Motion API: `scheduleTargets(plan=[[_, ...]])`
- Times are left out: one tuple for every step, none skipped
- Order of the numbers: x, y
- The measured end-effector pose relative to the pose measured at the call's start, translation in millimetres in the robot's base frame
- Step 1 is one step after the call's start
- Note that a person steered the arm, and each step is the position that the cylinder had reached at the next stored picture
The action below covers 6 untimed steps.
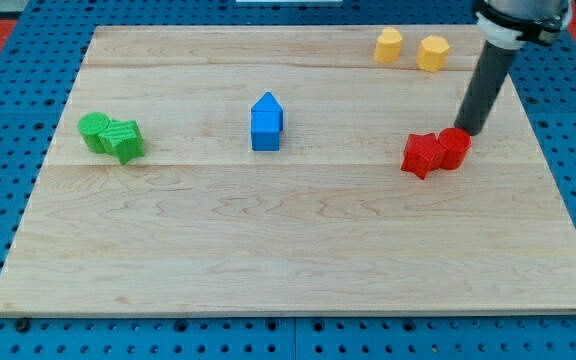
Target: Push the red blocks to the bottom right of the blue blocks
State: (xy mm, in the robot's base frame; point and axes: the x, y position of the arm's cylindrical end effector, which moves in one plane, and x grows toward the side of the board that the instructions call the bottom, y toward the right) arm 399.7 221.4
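Two red blocks sit together right of centre: a star-like one point(422, 155) and a round one point(454, 147), touching each other. Two blue blocks point(266, 123) stand pressed together near the board's middle, left of the red pair and a little higher in the view. My tip point(465, 131) is at the upper right edge of the round red block, touching or nearly touching it. The dark rod rises from there to the view's top right.
Two yellow blocks point(389, 45) point(433, 52) lie near the board's top edge, right of centre. Two green blocks point(95, 131) point(125, 141) sit together at the left. The wooden board point(298, 250) lies on a blue pegboard surface.
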Motion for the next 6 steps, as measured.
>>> scheduleTargets(plan=[[7,39],[13,-7],[23,-36],[32,-53],[44,-77],[63,-99]])
